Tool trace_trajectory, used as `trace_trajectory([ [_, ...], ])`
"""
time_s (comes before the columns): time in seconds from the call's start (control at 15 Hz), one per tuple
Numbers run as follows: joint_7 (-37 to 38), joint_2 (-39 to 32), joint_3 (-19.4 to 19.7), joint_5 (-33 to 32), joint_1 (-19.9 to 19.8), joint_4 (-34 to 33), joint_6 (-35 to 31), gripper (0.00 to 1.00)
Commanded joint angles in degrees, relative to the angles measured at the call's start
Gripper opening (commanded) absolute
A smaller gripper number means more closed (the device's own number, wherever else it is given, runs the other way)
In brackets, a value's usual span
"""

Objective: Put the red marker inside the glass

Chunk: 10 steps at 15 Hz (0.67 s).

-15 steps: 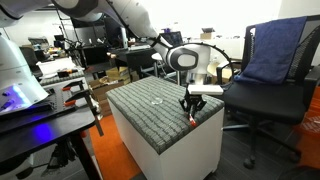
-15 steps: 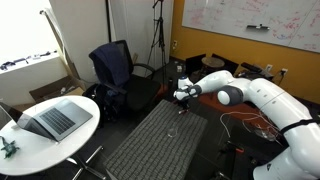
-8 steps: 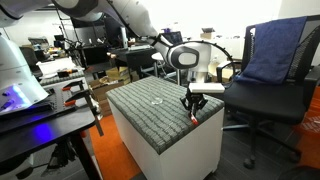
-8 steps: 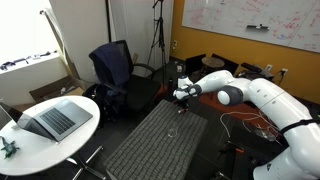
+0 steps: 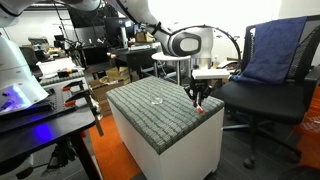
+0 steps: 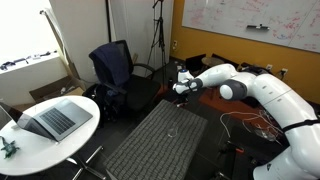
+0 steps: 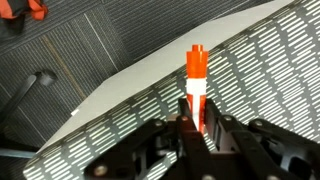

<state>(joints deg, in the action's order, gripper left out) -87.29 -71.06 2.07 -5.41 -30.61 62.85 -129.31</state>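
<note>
My gripper point(image 7: 196, 122) is shut on the red marker point(image 7: 196, 72), which sticks out past the fingertips with its red end away from me. In an exterior view the gripper point(image 5: 199, 98) holds the marker point(image 5: 201, 109) aslant, just above the near right corner of the grey ribbed table point(image 5: 145, 118). The glass point(image 5: 155, 100) shows only as a faint round rim on the middle of the tabletop, to the left of the gripper. In an exterior view the gripper point(image 6: 181, 91) hangs over the table's far end, beyond the faint glass point(image 6: 172, 130). The glass is out of the wrist view.
An office chair draped with blue cloth point(image 5: 276, 55) stands close beside the table. A dark chair point(image 6: 113, 68) and a round white table with a laptop point(image 6: 50, 118) stand further off. The table edge point(image 7: 120, 85) drops to dark carpet.
The gripper has risen and shifted toward the table's corner, lifting the red marker off the tabletop. It was low on the surface before.
</note>
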Motion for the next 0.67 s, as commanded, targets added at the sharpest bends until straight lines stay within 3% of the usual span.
trace_trajectory([
  [0.0,2.88,7.39,0.84,-0.28,1.18,9.13,-3.53,0.05],
  [0.6,10.69,19.27,5.56,-4.87,8.28,21.60,-1.79,0.05],
])
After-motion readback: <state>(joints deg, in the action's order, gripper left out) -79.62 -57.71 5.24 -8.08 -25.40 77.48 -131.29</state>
